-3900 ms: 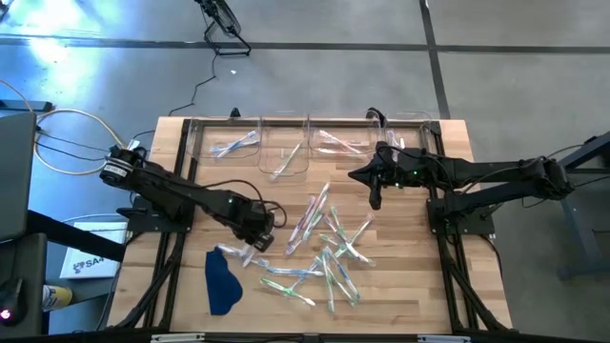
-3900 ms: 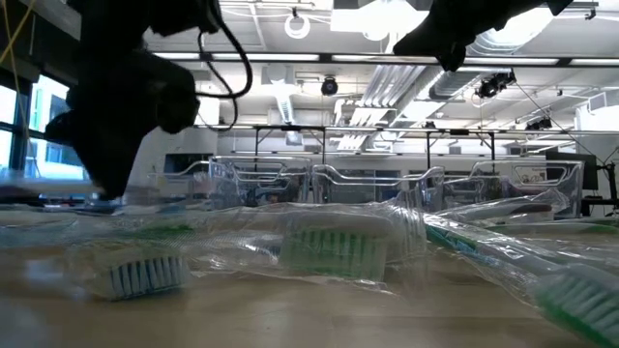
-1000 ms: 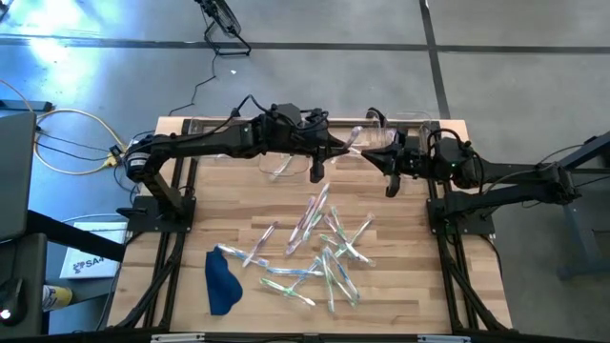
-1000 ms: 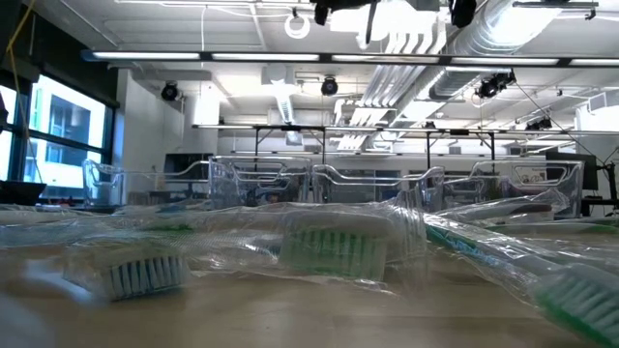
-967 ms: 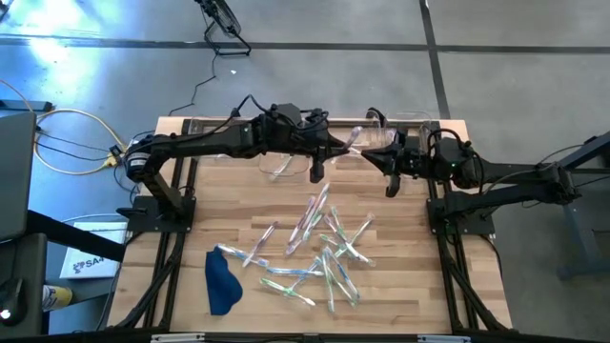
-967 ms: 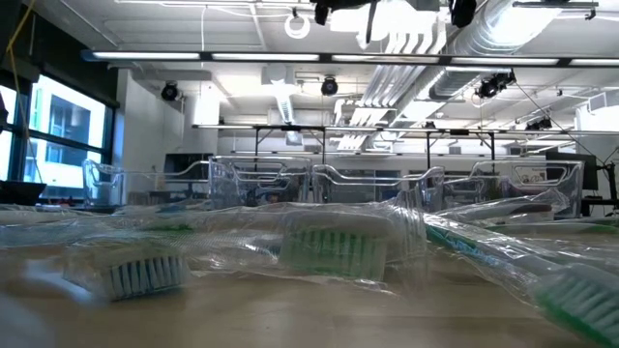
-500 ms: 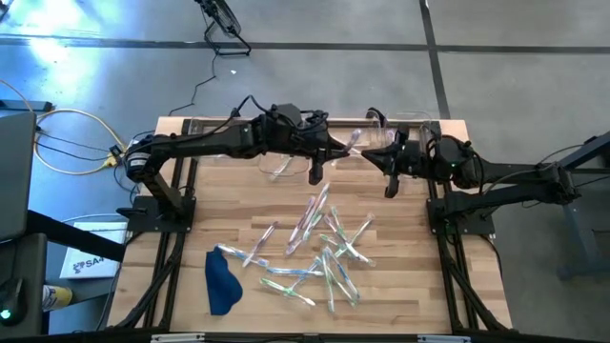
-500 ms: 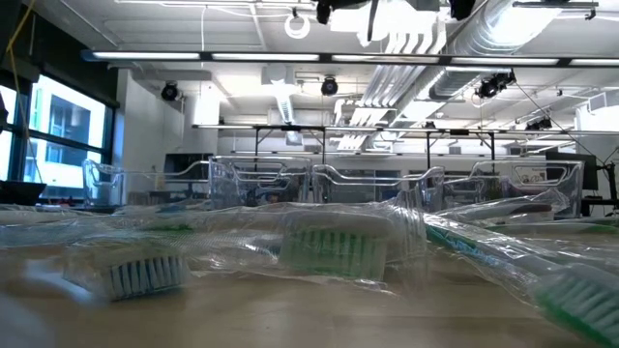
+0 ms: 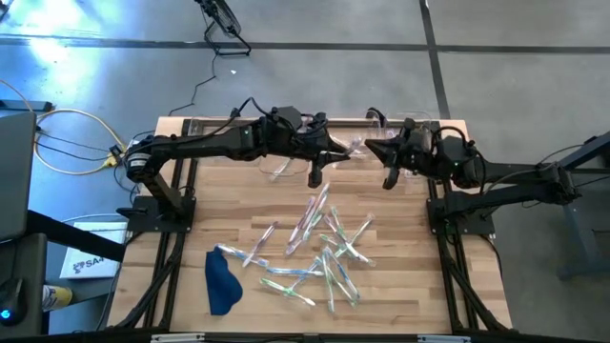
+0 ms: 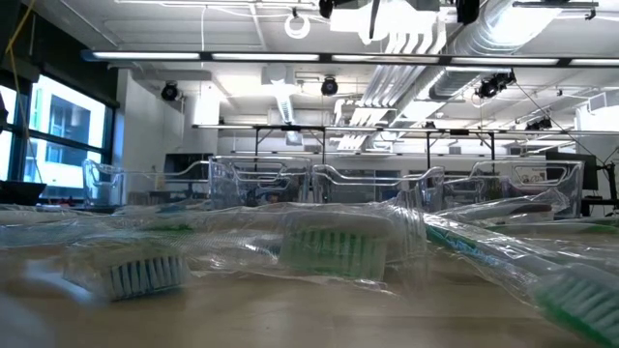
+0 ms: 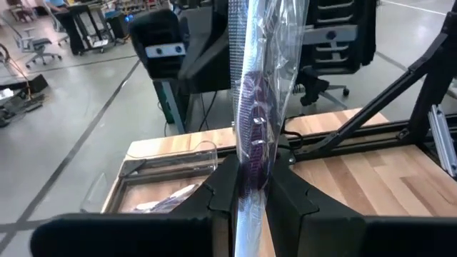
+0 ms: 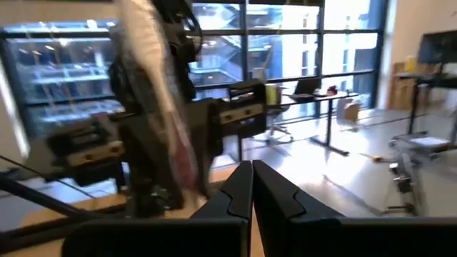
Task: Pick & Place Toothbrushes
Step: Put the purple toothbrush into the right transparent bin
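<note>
Left end effector [image 9: 335, 152]: clamped on a purple-handled toothbrush [image 11: 253, 135] in clear wrapper, raised over the bins [image 9: 286, 152] at counter [image 9: 400, 286] 12 o'clock. Right end effector [image 9: 374, 146]: fingers pressed together, empty, facing it from 3 o'clock. Remaining toothbrushes [image 9: 324, 250] lie mid-counter. We'd open the right gripper, close it on the held toothbrush, then release the left.

scattered in clear glossy wrappers, toothbrushes [image 9: 324, 243] in a loose pile at centre frame; one purple-handled toothbrush [image 11: 255, 135] upright mid-frame, pinched; a few more lying near upper centre.
</note>
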`<state>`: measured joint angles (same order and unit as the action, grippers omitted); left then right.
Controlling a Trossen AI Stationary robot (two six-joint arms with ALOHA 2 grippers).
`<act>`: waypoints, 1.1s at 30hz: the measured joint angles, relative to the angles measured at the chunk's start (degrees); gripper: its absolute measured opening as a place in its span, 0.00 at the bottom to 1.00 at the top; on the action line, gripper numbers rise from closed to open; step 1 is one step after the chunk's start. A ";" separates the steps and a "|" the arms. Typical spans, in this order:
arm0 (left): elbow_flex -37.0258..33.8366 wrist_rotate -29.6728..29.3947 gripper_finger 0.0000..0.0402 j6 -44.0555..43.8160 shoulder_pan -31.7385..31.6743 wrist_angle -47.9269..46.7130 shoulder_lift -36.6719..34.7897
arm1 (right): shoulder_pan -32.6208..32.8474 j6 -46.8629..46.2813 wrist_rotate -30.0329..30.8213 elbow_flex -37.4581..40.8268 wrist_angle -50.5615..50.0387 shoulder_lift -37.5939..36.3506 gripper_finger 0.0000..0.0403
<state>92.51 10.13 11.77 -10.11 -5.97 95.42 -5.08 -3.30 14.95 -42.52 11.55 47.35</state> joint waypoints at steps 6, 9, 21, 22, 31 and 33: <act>0.00 -0.02 0.11 -0.07 0.00 0.45 0.00 | 0.06 -4.52 0.06 0.00 0.29 0.00 0.01; 0.00 -0.02 0.11 -0.04 0.00 0.45 0.00 | 0.06 -5.70 -0.06 0.00 0.30 0.00 0.02; 0.00 0.96 0.11 -0.05 0.02 0.40 0.00 | 0.06 -9.52 -2.65 -0.02 1.48 1.71 0.39; 0.00 0.99 0.11 -0.05 0.02 0.38 0.00 | 0.06 -9.55 -3.83 -0.02 1.82 1.91 0.42; 0.00 1.05 0.11 -0.05 0.02 0.21 0.00 | 0.10 -9.95 -7.73 -0.02 5.43 5.80 0.57; 0.00 1.03 0.11 -0.05 0.02 0.06 0.00 | 0.10 -8.45 -9.13 -0.02 6.45 6.97 0.58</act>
<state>92.51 11.16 11.73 -10.09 -5.90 95.42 -4.97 -11.76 5.82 -42.54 18.00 54.32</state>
